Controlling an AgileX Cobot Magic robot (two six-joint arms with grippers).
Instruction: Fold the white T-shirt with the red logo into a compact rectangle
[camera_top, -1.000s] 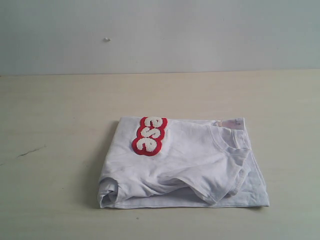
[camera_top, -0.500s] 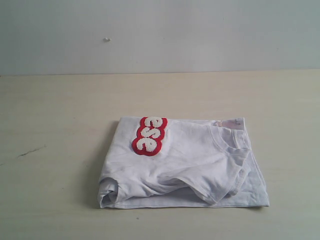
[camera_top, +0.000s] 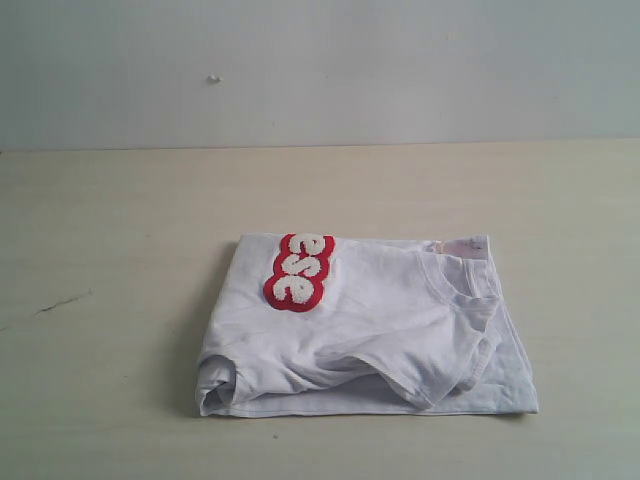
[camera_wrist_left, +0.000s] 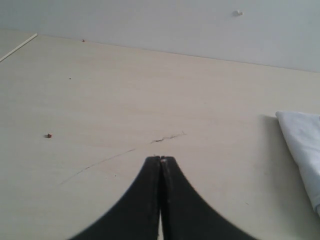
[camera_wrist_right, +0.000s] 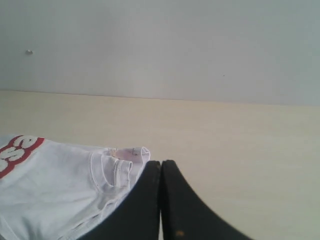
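The white T-shirt (camera_top: 370, 330) lies folded into a rough rectangle on the table, ribbed collar at its right side, a loose sleeve fold along the front. The red logo (camera_top: 299, 271) shows only partly, at the fold's upper left. Neither gripper appears in the exterior view. In the left wrist view, the left gripper (camera_wrist_left: 160, 159) is shut with nothing in it, over bare table, with the shirt's edge (camera_wrist_left: 305, 145) off to one side. The right gripper (camera_wrist_right: 160, 162) is shut and empty, beside the shirt's collar corner (camera_wrist_right: 120, 162); a bit of the logo (camera_wrist_right: 17, 150) shows at that frame's edge.
The light wooden table (camera_top: 130, 220) spreads wide around the shirt and meets a pale wall (camera_top: 320, 70) behind. A thin dark scratch (camera_wrist_left: 167, 137) and a tiny red speck (camera_wrist_left: 48, 135) mark the tabletop in the left wrist view.
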